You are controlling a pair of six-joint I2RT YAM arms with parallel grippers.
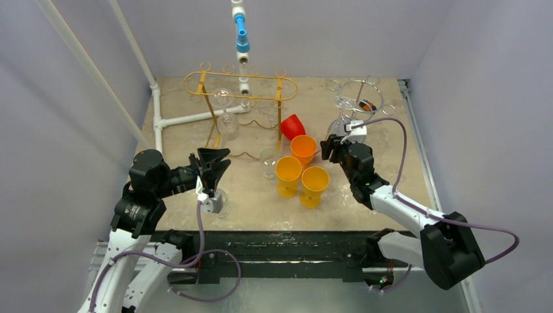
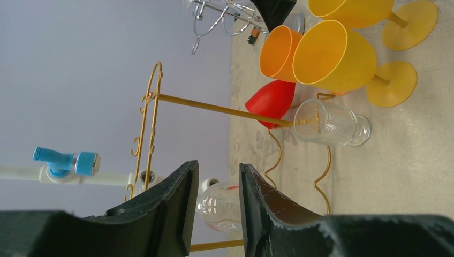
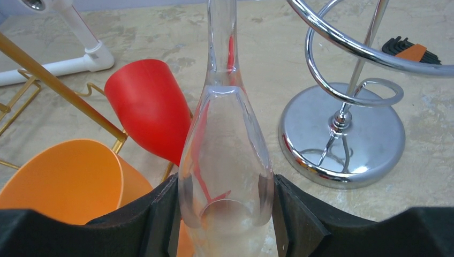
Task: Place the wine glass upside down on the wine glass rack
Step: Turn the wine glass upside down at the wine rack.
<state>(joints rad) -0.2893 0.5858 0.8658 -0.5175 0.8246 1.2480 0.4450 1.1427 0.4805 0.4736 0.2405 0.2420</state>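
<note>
Right wrist: right tool (image 3: pixel 224 184) is clamping the wine glass (image 3: pixel 225 134) by its bowl | it's being held just beside the chrome rack (image 3: pixel 342 136), far right | left tool (image 2: pixel 218 166) is hanging open, empty

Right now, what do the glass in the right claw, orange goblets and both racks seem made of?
Held glass: probably glass; transparent, glinting. Orange goblets: likely plastic; opaque, matte. Gold rack: seemingly painted metal; thin bent wire. Silver rack: chromed metal; mirror reflections.
</note>
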